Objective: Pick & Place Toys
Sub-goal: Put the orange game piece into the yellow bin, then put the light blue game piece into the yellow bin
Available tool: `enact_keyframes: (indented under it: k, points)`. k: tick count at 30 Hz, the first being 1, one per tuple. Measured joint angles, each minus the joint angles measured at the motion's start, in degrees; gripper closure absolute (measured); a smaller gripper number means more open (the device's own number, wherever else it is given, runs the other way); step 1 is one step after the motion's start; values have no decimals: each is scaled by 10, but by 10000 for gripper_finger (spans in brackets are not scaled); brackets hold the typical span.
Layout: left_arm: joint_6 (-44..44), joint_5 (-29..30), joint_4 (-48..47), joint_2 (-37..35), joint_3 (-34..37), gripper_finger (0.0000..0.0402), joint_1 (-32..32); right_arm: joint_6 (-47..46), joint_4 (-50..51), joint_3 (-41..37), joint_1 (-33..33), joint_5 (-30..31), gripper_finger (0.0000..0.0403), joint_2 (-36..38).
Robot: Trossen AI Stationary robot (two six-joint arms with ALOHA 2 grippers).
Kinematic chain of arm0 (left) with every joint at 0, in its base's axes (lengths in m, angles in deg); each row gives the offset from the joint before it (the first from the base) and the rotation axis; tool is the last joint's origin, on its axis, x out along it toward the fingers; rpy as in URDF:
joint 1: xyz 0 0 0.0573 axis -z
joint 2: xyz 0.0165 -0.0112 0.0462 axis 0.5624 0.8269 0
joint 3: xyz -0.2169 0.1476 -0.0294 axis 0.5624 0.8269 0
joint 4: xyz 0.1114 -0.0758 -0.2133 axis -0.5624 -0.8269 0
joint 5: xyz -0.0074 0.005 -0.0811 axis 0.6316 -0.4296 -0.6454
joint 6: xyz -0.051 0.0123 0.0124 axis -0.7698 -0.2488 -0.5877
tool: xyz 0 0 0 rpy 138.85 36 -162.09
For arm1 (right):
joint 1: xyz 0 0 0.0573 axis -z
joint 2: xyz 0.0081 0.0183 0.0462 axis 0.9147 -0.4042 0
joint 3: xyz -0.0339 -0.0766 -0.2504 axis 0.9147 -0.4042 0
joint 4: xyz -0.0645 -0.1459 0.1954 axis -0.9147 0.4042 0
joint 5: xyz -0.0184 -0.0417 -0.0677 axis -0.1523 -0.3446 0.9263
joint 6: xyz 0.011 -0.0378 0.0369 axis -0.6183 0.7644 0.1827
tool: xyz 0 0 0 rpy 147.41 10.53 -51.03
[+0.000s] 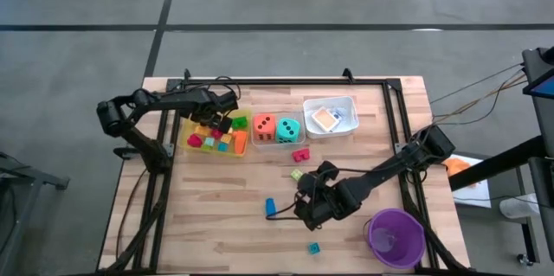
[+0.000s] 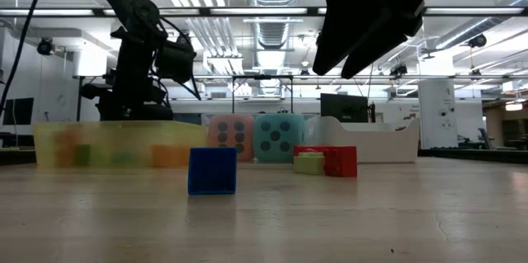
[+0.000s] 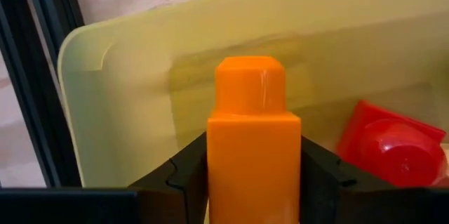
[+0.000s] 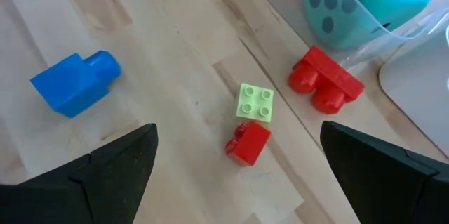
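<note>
Left gripper clenched on orange block, poised over yellow tray at table's left. Right gripper spread wide, empty, hovering above small red block and light green block; blue block nearby on table.

Orange plastic block sat against translucent yellow plastic tray; teal foam die had dark-blue dots; blue plastic block, light-green studded block.
</note>
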Motion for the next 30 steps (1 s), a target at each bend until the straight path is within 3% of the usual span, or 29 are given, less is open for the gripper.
enact_keyframes:
  k: [13, 23, 30]
  points:
    - [7, -14, 4, 0, 0, 233, 0, 2, 0, 0, 0, 0, 8, 0]
    - [3, -20, 7, 0, -1, 122, 0, 9, 0, 0, 0, -12, 8, 0]
    - [2, -29, 10, 0, -1, 84, 0, 11, 0, 0, 0, -13, 8, 0]
